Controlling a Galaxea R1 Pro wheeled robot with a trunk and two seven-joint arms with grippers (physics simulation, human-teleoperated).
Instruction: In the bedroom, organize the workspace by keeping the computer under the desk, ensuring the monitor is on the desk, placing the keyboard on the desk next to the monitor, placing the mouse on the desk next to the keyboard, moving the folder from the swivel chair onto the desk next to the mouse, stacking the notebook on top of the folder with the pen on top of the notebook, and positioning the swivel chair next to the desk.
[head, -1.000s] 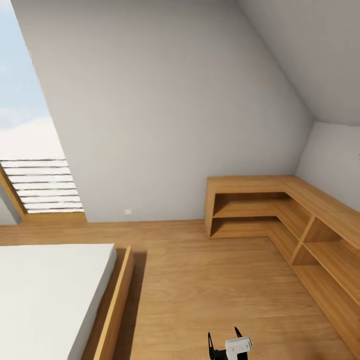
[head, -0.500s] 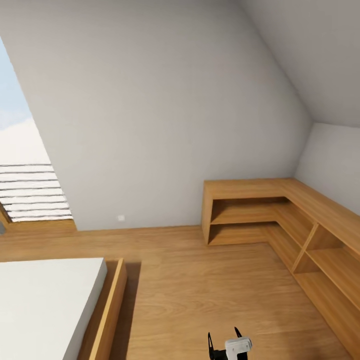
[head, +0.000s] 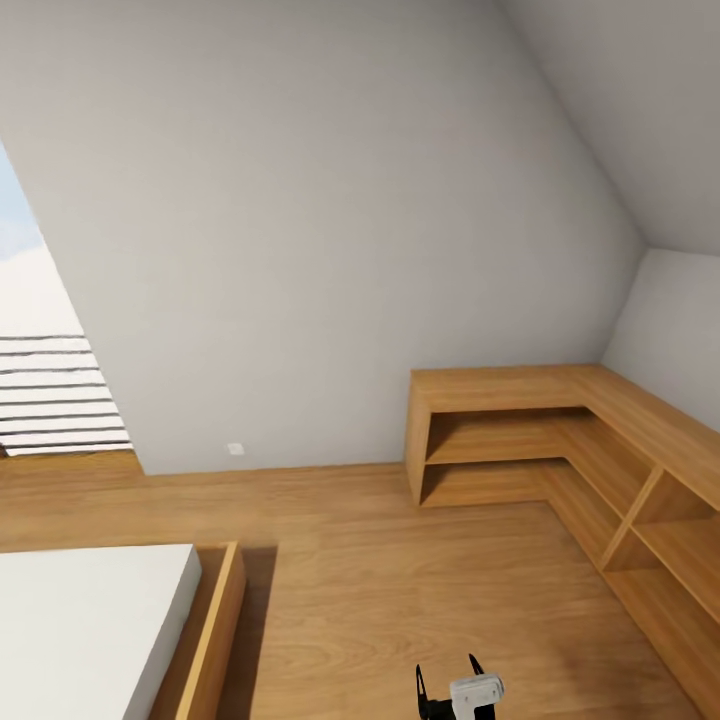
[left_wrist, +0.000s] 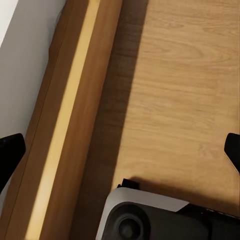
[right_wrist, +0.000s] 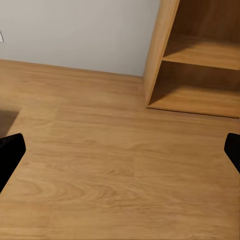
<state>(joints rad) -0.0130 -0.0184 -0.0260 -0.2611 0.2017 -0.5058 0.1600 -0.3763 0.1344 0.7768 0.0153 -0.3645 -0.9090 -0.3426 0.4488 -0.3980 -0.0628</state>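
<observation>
**In transit, task items out of sight**

Bed (head: 90, 620) near left, corner shelf (head: 560, 440) far right, bare floor (head: 400, 580) between. Both end effectors spread, empty. No worktop, chair or folder in view. Risk: base clipping bed frame (left_wrist: 65, 125) while turning.

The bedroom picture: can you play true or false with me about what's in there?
1. A bed sits at the left of the head view. True.
2. The corner shelves are packed with books. False: the compartments in view hold nothing.
3. The floor is wooden. True.
4. The right gripper is squeezing a pen. False: its fingers stand wide apart over bare floor.
5. The left gripper is open beside the bed's wooden frame. True.
6. A monitor stands on top of the shelves. False: the shelf top is bare.
</observation>
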